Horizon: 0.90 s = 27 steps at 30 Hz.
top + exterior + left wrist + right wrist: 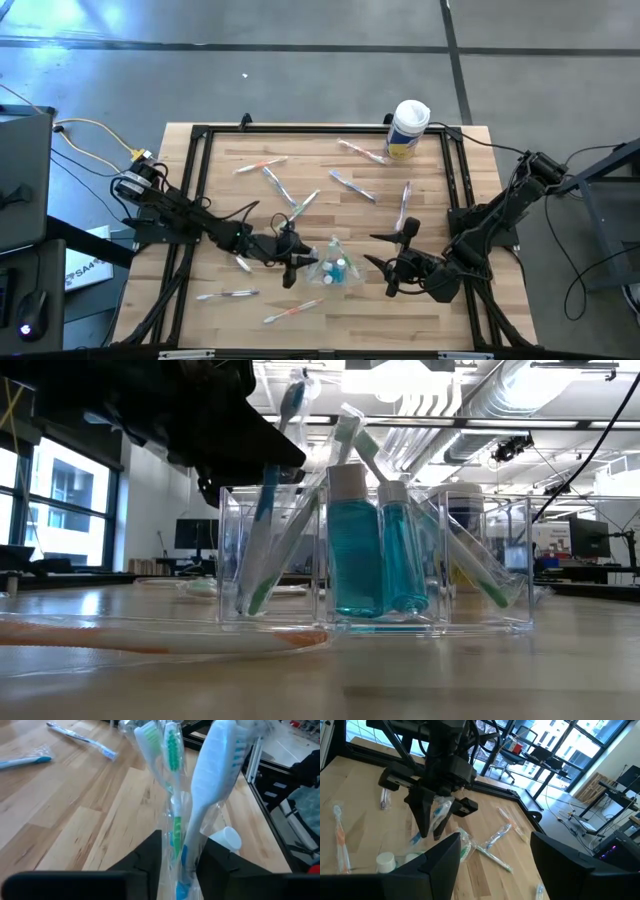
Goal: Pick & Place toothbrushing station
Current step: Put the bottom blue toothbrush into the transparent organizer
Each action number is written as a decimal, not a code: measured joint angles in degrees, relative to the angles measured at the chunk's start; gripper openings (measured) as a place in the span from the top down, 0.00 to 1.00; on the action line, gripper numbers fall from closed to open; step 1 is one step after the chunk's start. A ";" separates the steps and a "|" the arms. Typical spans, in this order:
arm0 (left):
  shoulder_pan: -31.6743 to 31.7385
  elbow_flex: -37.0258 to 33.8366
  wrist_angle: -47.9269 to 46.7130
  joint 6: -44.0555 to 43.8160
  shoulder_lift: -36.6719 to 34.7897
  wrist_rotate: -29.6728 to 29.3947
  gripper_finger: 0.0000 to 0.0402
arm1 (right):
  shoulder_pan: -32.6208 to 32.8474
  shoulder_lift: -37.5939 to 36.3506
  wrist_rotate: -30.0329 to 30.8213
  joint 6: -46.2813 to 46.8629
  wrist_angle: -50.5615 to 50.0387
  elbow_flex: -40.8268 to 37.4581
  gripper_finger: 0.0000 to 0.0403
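Toothbrushing station (375, 565), a clear, square-walled plastic holder with several compartments, stands on the pale wooden table (400, 310) near its front middle, between the two grippers. Two small bottles (378, 550) of teal liquid with pale caps stand upright in its centre; wrapped toothbrushes lean in the side compartments. The left gripper (290, 262) hangs over the holder's left side, its dark fingers (150, 855) on either side of a blue-and-white brush in crinkly clear wrap (210, 795); whether they pinch it I cannot tell. The right gripper (392, 275) waits just right of the holder, fingers apart. More wrapped brushes (350, 185) lie scattered flat, and a white canister (408, 128) stands at the far edge.
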 joint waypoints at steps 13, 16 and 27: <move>0.00 0.00 0.50 1.64 0.00 -0.11 0.70 | 0.00 0.00 0.00 0.00 -0.02 0.00 0.42; 0.00 -0.01 1.19 1.91 0.00 0.16 0.68 | 0.00 0.00 0.00 0.00 -0.02 0.00 0.42; 0.00 -0.02 1.24 1.58 0.00 0.76 0.64 | 0.07 0.00 -0.11 0.02 -0.25 0.00 0.42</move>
